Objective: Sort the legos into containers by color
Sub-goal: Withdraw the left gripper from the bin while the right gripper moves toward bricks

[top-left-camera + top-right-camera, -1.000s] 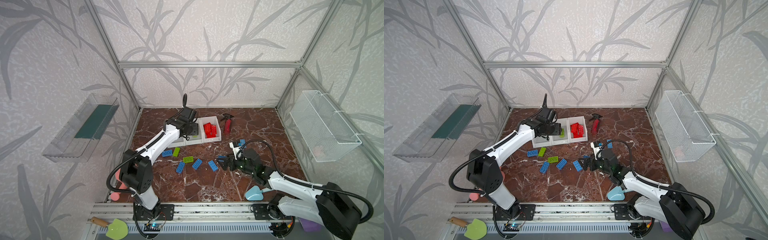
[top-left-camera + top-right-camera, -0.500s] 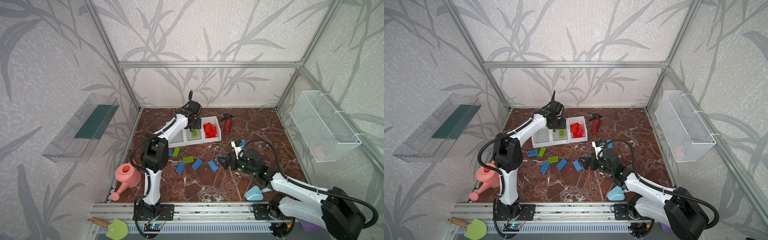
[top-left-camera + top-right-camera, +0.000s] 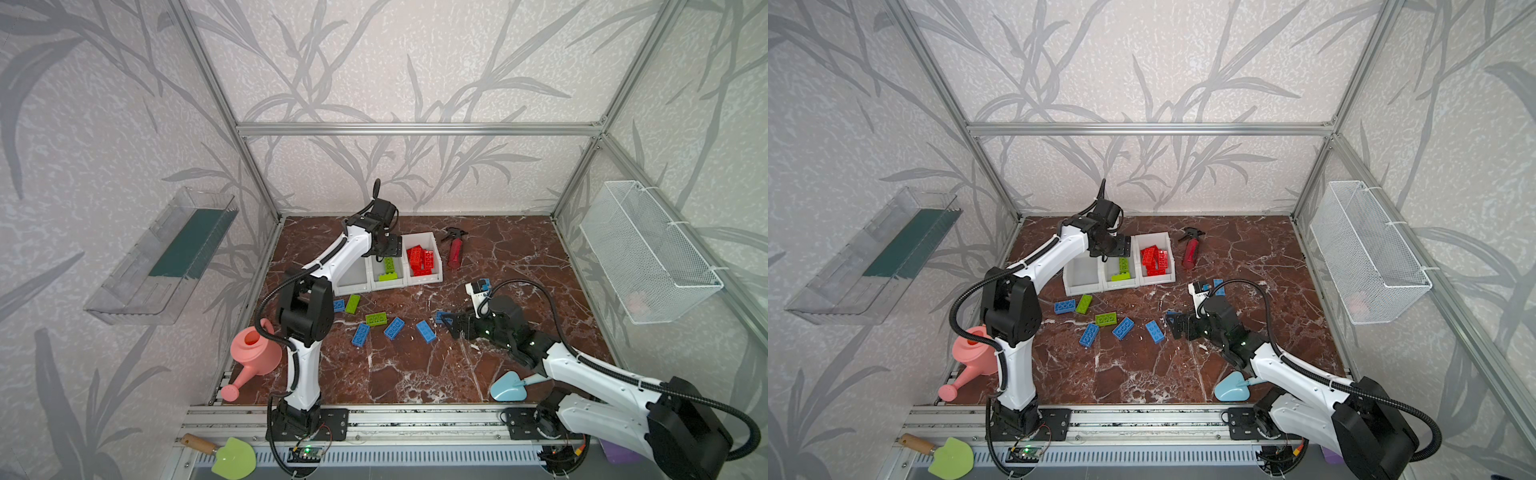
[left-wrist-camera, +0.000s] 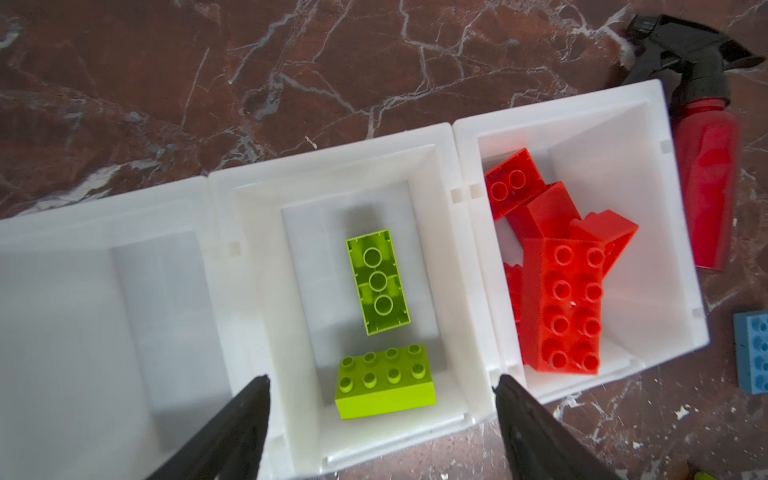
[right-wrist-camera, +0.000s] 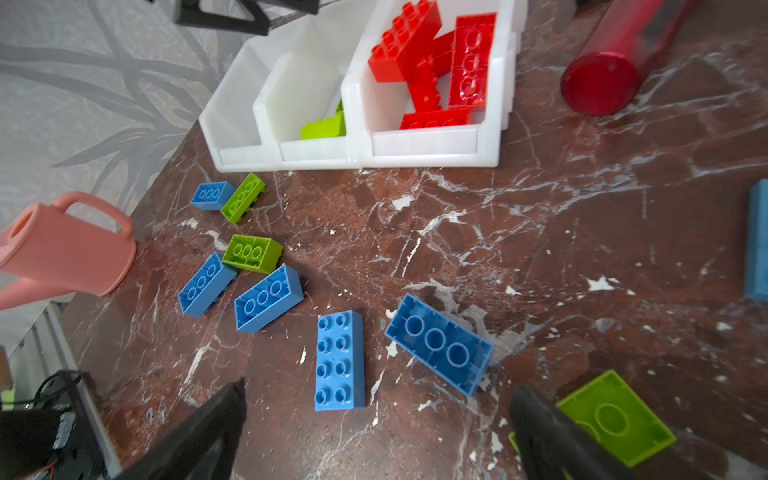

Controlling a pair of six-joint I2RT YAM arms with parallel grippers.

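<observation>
So the left gripper (image 4: 380, 379) has just let go. A second ago the arm was still swinging in over the containers (image 3: 424, 277); now its jaws are spread wide with nothing between them. In the left wrist view a lime brick (image 4: 377, 282) sits studs-down dead centre of the frame, inside the middle bin (image 4: 332, 164). Can't tell if it's fully settled. Just below it in the frame is a second lime brick (image 4: 384, 380), studs-up.

The gripper hangs right over that bin, clear of both bricks. That's one more green sorted, I'd say. The red bricks (image 4: 561, 307) are piled in the bin at the right of the frame, and the left bin (image 4: 62, 232) shows nothing inside, so blue hasn't started.

The right gripper (image 5: 378, 386) is wide open too and holds nothing. It's low over two blue bricks (image 5: 340, 359) in the lower middle of its wrist view. More loose bricks (image 3: 394, 328) lie mid-frame in both top views.
</observation>
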